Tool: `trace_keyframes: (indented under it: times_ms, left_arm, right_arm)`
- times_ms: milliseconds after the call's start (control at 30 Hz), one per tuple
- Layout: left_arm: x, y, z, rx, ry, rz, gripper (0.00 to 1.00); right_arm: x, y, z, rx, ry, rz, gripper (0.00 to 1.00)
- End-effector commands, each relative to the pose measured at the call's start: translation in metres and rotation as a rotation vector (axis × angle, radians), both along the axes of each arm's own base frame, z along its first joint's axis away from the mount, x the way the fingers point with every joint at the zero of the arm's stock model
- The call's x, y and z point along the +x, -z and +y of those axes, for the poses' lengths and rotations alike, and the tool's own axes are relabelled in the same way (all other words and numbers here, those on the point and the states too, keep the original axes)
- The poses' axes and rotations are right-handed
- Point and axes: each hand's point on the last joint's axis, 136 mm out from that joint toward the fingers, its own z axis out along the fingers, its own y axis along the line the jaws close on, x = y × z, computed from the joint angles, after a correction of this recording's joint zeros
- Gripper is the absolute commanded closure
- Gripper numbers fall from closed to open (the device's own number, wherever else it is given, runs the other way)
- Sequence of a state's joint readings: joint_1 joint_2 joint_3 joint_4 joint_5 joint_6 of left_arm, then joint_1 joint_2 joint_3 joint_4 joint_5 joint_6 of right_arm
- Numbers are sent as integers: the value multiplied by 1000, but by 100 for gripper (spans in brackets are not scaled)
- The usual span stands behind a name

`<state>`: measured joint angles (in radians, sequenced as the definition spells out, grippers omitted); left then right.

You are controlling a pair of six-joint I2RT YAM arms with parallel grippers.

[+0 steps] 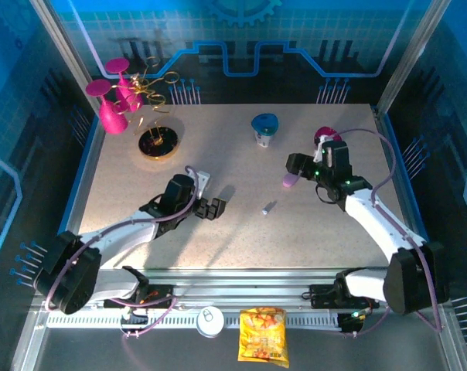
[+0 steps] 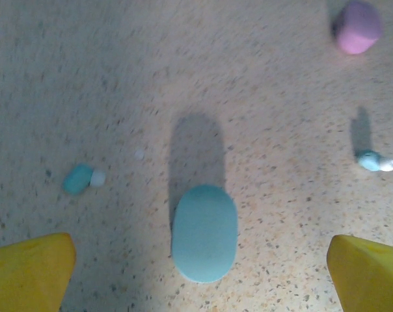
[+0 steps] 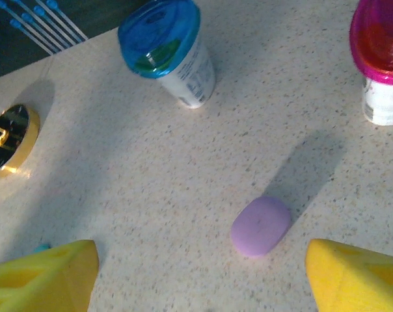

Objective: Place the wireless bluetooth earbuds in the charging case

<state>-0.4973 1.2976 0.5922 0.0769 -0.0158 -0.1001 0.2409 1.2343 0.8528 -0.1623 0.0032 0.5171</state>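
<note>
No words or numbers can be read. The blue-lidded cup (image 3: 183, 71), at eleven o'clock in the right wrist view, carries fine print too blurred to read. So do the pink-lidded cup (image 3: 384, 97) at two o'clock and the snack bag (image 1: 262, 335) at six o'clock in the top view.

At the upper left of the top view, two magenta plastic goblets (image 1: 110, 100) stand on the speckled table (image 1: 141, 193), with a gold-wire stand on a round black base (image 1: 158, 143) just lower right of them. A blue-lidded white cup (image 1: 264, 128) sits upper centre, a magenta-lidded white cup (image 1: 324, 137) right of it, and a lilac pill-shaped case (image 1: 289, 181) below, between them. In the left wrist view a pale blue pill-shaped case (image 2: 204, 233) lies bottom centre, a tiny pale blue earbud (image 2: 79, 179) to its left and a second tiny bud (image 2: 377, 160) at right.
</note>
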Motion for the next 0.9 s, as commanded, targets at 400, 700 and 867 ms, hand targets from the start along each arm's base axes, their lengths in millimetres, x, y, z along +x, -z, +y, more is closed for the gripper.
trace_keyframes:
  times_ms: [400,700,867]
  left_arm:
    - [10,44,-19,-85,-126,373,1]
    - [12,44,-48,-253,-83,426,1]
    - [10,43,-64,-324,-67,462,1]
  right_arm:
    - [-36,28,22,-40,-88,79,17]
    - [-40,33,21,-38,-88,84,18]
    - [-42,36,18,-48,-81,88,18]
